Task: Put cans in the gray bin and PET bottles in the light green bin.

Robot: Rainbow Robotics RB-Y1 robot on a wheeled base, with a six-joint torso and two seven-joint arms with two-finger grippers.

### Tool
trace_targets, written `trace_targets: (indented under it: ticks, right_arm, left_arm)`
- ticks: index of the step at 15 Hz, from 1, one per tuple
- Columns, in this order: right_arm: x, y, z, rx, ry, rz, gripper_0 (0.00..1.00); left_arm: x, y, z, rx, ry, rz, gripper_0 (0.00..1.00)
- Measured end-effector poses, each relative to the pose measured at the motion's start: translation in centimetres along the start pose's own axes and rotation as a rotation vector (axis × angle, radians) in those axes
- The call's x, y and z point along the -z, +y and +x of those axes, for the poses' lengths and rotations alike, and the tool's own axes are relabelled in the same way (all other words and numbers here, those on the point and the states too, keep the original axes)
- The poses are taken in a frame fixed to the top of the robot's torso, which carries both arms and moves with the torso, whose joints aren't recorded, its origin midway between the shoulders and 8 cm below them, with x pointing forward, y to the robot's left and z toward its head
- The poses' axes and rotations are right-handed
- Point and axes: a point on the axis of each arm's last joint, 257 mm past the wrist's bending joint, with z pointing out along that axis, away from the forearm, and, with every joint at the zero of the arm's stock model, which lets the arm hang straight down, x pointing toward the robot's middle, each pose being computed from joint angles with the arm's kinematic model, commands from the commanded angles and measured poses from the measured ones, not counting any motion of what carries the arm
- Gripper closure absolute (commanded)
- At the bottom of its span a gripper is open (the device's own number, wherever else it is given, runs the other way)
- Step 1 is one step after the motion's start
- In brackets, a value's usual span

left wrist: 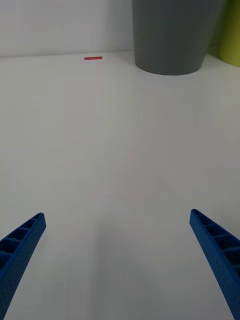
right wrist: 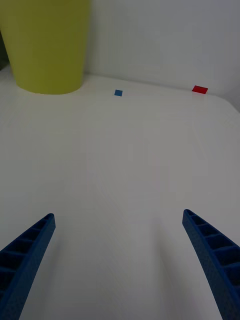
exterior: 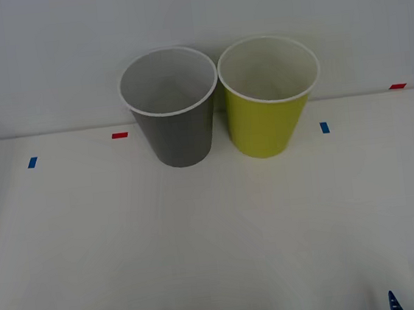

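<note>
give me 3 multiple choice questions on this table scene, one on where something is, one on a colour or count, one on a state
1. Where does the gray bin stand relative to the light green bin?
A. on the robot's left of it
B. on the robot's right of it
C. stacked inside it

2. How many bins stand on the table?
A. one
B. two
C. three

3. How are the fingers of the left gripper and the right gripper?
A. both shut
B. only one open
C. both open

Answers: 1 A, the front view shows gray left of green; 2 B, one gray and one green; 3 C, each wrist view shows fingers spread wide over bare table.
</note>
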Motion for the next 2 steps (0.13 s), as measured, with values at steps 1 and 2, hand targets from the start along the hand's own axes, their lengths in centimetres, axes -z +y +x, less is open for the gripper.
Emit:
trace_targets:
  ticks: [1,2]
  right_arm:
    - [0.00,0.00,0.00,0.000,0.000,0.000,0.12]
    - [0.00,0.00,0.00,0.000,0.000,0.000,0.12]
  left_arm:
    - [0.00,0.00,0.00,0.000,0.000,0.000,0.00]
    - [0.00,0.00,0.00,0.000,0.000,0.000,0.00]
